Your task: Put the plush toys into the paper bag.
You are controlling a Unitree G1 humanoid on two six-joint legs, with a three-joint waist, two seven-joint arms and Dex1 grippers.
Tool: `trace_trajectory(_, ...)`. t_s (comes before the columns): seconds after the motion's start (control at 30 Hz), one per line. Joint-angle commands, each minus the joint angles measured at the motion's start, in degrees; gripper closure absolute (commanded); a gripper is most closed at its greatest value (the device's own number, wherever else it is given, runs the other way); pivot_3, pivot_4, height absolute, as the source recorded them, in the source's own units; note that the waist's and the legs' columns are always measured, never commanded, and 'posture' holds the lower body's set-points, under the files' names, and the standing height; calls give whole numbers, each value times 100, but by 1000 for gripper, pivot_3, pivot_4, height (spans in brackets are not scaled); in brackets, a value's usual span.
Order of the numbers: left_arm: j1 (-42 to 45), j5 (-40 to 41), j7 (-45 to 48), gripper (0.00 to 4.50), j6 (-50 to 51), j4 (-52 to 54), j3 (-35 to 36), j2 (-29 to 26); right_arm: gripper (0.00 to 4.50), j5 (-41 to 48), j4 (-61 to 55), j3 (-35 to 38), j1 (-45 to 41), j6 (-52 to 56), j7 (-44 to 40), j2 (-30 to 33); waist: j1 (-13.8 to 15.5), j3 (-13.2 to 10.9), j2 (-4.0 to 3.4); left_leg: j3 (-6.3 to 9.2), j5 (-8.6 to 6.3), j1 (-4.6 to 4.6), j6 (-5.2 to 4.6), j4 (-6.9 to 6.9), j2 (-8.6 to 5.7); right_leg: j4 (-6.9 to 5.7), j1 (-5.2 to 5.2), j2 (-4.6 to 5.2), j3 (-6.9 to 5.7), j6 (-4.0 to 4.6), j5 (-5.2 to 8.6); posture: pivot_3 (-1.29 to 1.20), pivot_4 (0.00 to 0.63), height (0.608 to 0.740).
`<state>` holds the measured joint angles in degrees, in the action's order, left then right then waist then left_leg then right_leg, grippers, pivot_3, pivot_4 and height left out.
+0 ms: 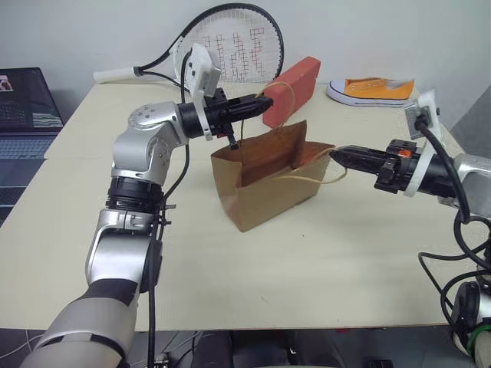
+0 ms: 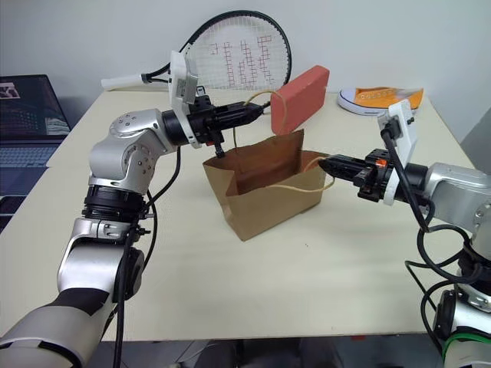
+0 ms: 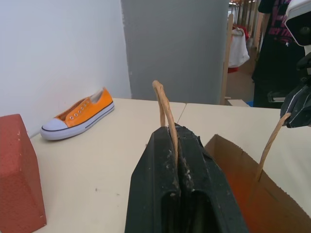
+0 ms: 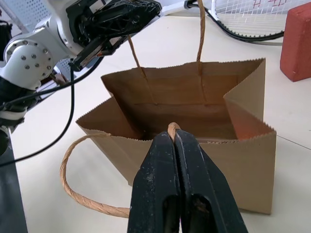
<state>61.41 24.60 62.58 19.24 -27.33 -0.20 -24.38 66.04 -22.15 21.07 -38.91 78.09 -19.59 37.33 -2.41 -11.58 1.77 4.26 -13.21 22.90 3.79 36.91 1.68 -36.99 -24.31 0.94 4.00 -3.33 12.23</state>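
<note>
The bag [image 1: 268, 184] stands upright at the middle of the surface [image 1: 322, 261], mouth up and pulled open. Its long axis runs from near left to far right, the short sides folded inward.

The left end effector [image 1: 265, 102] hangs over the bag's far rim, fingers [image 3: 165, 194] pressed together on the far handle [image 3: 164, 104], which rises taut from the paper. The right end effector [image 2: 322, 164] reaches in from the right, clamped on the near handle [image 4: 80, 194]; the rest of that loop sags down the bag's near face.

The right wrist view looks into the bag: brown walls, an orange patch low at one end, too unclear to name. The left wrist view takes in the sneaker [image 3: 80, 119] at the far right, which the right wrist view misses. The block [image 1: 291, 90] and racket [image 1: 230, 46] lie behind the bag.
</note>
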Motion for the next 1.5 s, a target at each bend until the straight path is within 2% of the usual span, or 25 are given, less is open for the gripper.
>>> trace_trajectory(0.03, 303, -86, -102, 4500, -141, -115, 128, 50, 4465, 60, -19, -3, -162, -197, 288, -107, 3, 0, 0, 0, 0, 1, 0, 1, 0, 1, 0, 0, 0, -1, 0, 0, 150, 740)
trace_trajectory(0.07, 327, -90, -50, 4500, -107, -151, 104, 55, 4465, 59, -10, -23, -162, -214, 321, -129, 4, 0, 0, 0, 0, 1, 0, 1, 0, 1, 0, 0, 0, -1, -1, 0, 150, 740)
trace_trajectory(0.2, 285, -170, 97, 3801, -109, -65, 39, -17, 3742, -64, -21, -160, -181, -380, 240, -59, 3, 0, 0, 1, 0, 2, 0, -2, 0, 1, -2, 0, -1, -2, -1, 0, 150, 740)
trace_trajectory(0.53, 137, -185, 137, 672, -32, 130, 262, -489, 110, 51, 31, -129, -261, -742, -262, 239, -7, 0, 0, 1, 0, 2, 0, -3, 0, 1, -3, 0, -1, -1, -1, 0, 150, 740)
trace_trajectory(0.57, 76, -156, 87, 363, 6, 210, 304, -526, 0, 84, 32, -98, -251, -794, -354, 261, -6, 0, -1, 1, 0, 3, 0, -3, 0, 2, -3, 0, -1, -1, -1, 0, 150, 740)
trace_trajectory(0.6, 0, -120, 52, 45, 64, 304, 352, -572, 0, 87, 51, -77, -240, -834, -419, 297, -6, 0, 0, 1, 0, 3, 0, -3, 0, 2, -3, 0, 0, -1, -1, 0, 150, 740)
trace_trajectory(0.83, -754, 25, 115, 17, 304, 959, 660, -1052, 0, -545, 93, -198, -43, -1571, -1300, 951, -18, 0, -1, 1, 0, 1, 0, -3, 1, 0, -3, 0, 0, -1, -1, 0, 150, 740)
trace_trajectory(1.0, -1614, 464, 269, 17, 881, 1758, 1059, -1663, 0, -1486, -175, -431, 611, -2784, -2817, 1855, -44, -1, -2, 0, -1, 1, 0, -8, 2, 4, -5, 0, -2, 1, 2, 0, 150, 740)
trace_trajectory(1.13, -2463, 877, 298, 17, 1357, 2528, 1307, -1946, 0, -1254, -401, -330, 968, -2826, -3572, 2294, -53, -2, -3, 0, -1, -1, 0, -8, 4, 1, -5, 1, -2, 5, 4, 0, 150, 740)
trace_trajectory(1.27, -2967, 987, 139, 17, 1358, 2879, 1315, -1792, 0, -823, -759, -407, 1058, -2625, -3772, 2368, -42, -2, -1, -3, -1, -6, 0, 2, 4, 3, 1, 3, -1, 31, 20, 0, 150, 740)
trace_trajectory(1.5, -3114, 819, 6, 17, 1077, 2652, 1048, -1463, 0, -875, -1091, -744, 1180, -2707, -3780, 2328, -6, -2, -1, -6, -1, -6, 0, 5, 4, 4, 3, 4, -1, 36, 22, 0, 150, 740)
